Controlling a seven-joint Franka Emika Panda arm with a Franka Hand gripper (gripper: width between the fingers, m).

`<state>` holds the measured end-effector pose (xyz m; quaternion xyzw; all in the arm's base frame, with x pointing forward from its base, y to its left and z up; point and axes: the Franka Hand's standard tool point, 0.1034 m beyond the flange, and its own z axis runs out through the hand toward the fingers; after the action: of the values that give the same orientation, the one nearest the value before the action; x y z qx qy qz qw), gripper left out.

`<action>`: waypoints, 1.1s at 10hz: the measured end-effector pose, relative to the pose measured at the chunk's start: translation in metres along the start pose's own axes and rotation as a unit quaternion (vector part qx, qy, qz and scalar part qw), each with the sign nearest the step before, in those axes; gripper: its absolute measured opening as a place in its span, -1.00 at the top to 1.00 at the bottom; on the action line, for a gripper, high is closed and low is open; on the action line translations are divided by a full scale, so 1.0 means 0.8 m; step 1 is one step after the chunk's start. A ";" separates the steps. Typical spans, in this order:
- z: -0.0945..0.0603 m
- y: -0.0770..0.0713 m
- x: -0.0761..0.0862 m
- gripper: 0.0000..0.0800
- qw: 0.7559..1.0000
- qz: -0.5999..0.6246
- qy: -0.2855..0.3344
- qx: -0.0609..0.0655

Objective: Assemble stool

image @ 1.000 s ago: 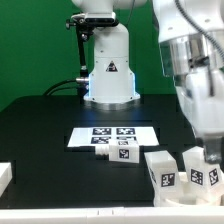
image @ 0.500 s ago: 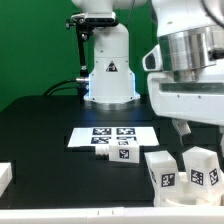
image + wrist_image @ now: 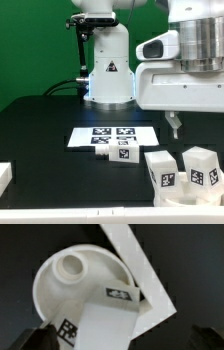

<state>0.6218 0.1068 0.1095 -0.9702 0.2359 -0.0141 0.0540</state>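
Observation:
In the wrist view the stool's round white seat (image 3: 70, 277) lies below me, with a round socket near its rim. A chunky white leg (image 3: 105, 317) with black-and-white tags stands over the seat. My gripper (image 3: 122, 341) is open, its dark fingers (image 3: 38, 337) wide apart on either side of the leg and not touching it. In the exterior view the gripper (image 3: 177, 128) hangs above two upright tagged legs (image 3: 164, 171) (image 3: 203, 167) at the front right. Another leg (image 3: 114, 153) lies by the marker board. The seat shows only partly in the exterior view.
The marker board (image 3: 113, 134) lies flat mid-table in front of the robot base (image 3: 108, 75). A white block (image 3: 5, 176) sits at the front of the exterior view's left. A long white strip (image 3: 135, 263) runs beside the seat in the wrist view.
The gripper has stayed at about the same height above the upright legs at the front right. It stays open; the legs have not moved.

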 end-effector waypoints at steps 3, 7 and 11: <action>0.004 -0.002 0.000 -0.62 0.986 -0.168 -0.007 -0.021; 0.014 -0.010 0.005 -0.62 0.938 -0.343 -0.023 -0.039; 0.027 -0.002 0.014 -0.62 0.884 -0.464 -0.021 -0.061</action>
<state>0.6341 0.1053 0.0881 -0.9702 -0.2418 -0.0031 -0.0129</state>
